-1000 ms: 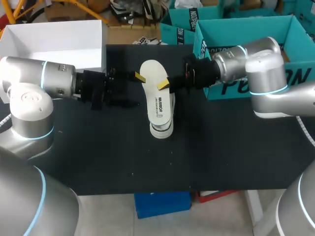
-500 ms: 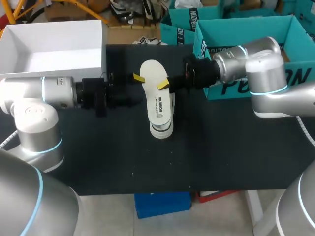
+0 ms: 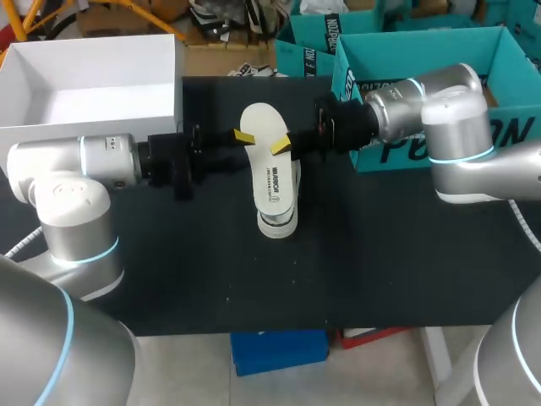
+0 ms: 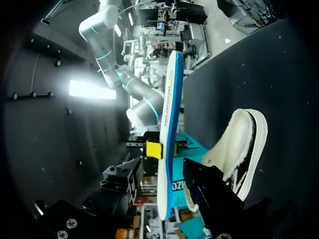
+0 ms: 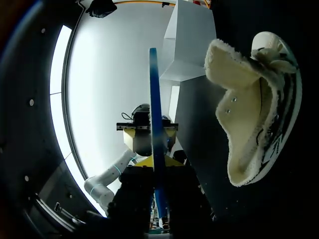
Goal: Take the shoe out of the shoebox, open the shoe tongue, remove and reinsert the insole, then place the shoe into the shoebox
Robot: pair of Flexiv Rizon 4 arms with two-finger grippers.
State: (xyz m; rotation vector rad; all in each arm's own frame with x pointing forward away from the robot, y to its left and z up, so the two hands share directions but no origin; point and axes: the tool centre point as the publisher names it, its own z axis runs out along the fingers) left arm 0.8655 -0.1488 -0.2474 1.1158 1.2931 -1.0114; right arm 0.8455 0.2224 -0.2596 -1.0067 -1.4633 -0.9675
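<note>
A white insole (image 3: 264,127) with a blue underside hangs flat above the white shoe (image 3: 277,203), which lies on the black table. My right gripper (image 3: 281,145) is shut on the insole's right edge. My left gripper (image 3: 241,137) is at the insole's left edge. In the left wrist view the insole (image 4: 171,99) stands edge-on between the left gripper (image 4: 169,159) fingers; the yellow fingertip (image 4: 153,149) against it is the right gripper's and both left fingers stand apart from it, so the left gripper is open. The fleece-lined shoe (image 4: 239,149) lies beyond. In the right wrist view the right gripper (image 5: 155,164) clamps the insole (image 5: 153,89) beside the shoe (image 5: 259,114).
An open white shoebox (image 3: 93,55) stands at the back left of the table. Teal boxes (image 3: 423,51) stand at the back right behind my right arm. The black tabletop (image 3: 254,279) in front of the shoe is bare.
My left arm has moved right, bringing its gripper up to the insole's left edge, and its fingers have narrowed around it. The right arm, insole and shoe have stayed put.
</note>
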